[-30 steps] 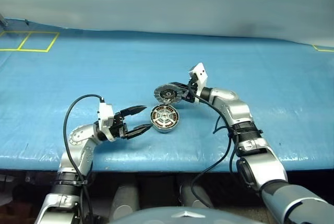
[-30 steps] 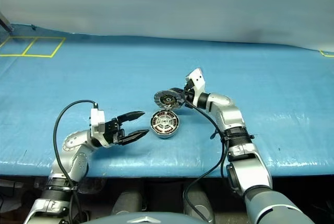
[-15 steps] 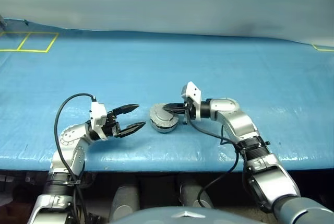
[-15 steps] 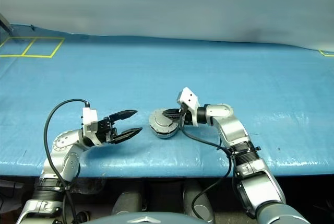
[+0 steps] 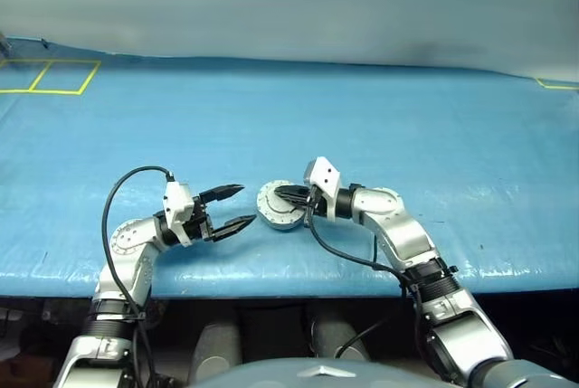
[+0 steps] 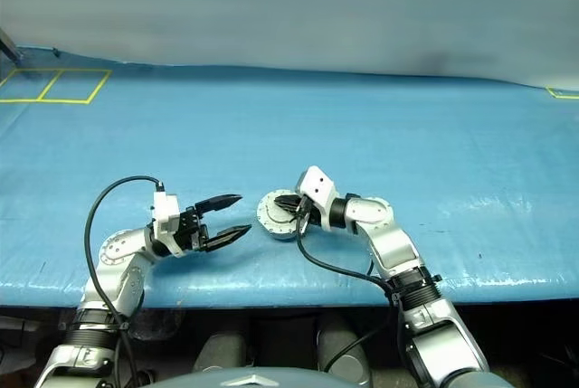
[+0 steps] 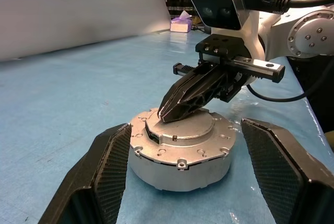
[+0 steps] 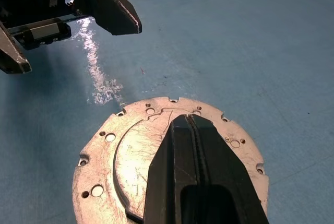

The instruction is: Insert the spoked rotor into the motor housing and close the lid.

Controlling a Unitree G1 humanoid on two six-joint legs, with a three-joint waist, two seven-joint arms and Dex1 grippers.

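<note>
The motor housing (image 5: 281, 208) sits near the front edge of a blue-covered table (image 5: 380, 117), its lid (image 7: 180, 125) folded flat on top with the raised round boss facing up. The right gripper (image 5: 286, 194) reaches in from the robot's right, its two black fingers pressed together into a single wedge whose tip rests on the boss at the middle of the lid. From the right wrist camera, the joined fingers (image 8: 194, 177) cover the near half of the disc, while the notched rim and its small holes fan out around them. The left gripper (image 5: 239, 206) hovers just beside the housing on its other side, fingers spread wide and pinching nothing; one finger (image 7: 107, 174) and its partner flank the puck in the left wrist view without touching it. A black cable (image 5: 127, 194) loops over the left forearm. The spoked rotor is presumably shut inside, though with the lid down that cannot be confirmed. Yellow tape lines (image 5: 50, 76) mark a square at the table's far left corner.
</note>
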